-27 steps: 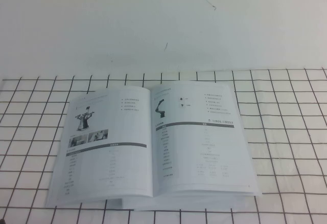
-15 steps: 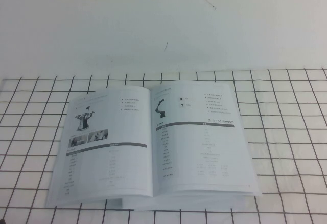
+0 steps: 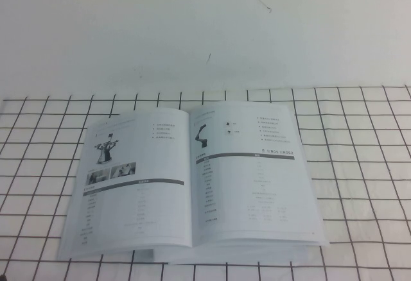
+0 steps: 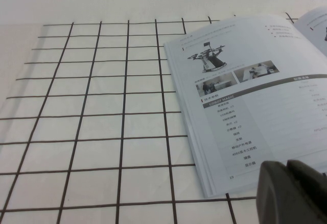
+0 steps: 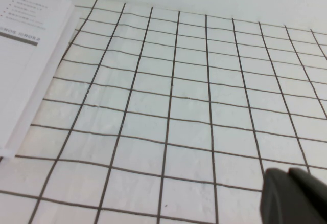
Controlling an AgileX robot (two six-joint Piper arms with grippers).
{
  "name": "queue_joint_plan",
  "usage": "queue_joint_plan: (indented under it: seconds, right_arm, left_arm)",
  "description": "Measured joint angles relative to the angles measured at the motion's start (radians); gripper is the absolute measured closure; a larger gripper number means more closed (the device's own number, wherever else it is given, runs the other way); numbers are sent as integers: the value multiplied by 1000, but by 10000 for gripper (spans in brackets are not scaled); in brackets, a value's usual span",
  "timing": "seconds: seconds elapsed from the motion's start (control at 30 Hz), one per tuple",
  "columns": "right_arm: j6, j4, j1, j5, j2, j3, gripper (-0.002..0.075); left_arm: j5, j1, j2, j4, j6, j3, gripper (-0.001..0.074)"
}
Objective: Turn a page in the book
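The page [image 3: 250,172], the right-hand leaf bearing a small black robot arm above a grey header bar, is seen lying flat on the open book [image 3: 192,188], which rests on the white gridded cloth [image 3: 359,165] in the near middle of the table. No edge of this leaf is lifted or curled, so the turn is judged not yet begun; the whole step of catching the leaf's outer edge and carrying it over the spine is left to do. The left gripper [image 4: 294,191] is held low, just off the near corner of the left-hand leaf, touching nothing; its jaws are closed. The right gripper [image 5: 296,196] is held above bare cloth well apart from the book's right edge, closed and empty.
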Motion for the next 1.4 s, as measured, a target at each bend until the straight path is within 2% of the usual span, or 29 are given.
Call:
queue_joint_plan:
  seconds: [1.4]
  right_arm:
    - [-4,0,0,0,0,0,728]
  left_arm:
    - [0,0,0,20,-2,0,737]
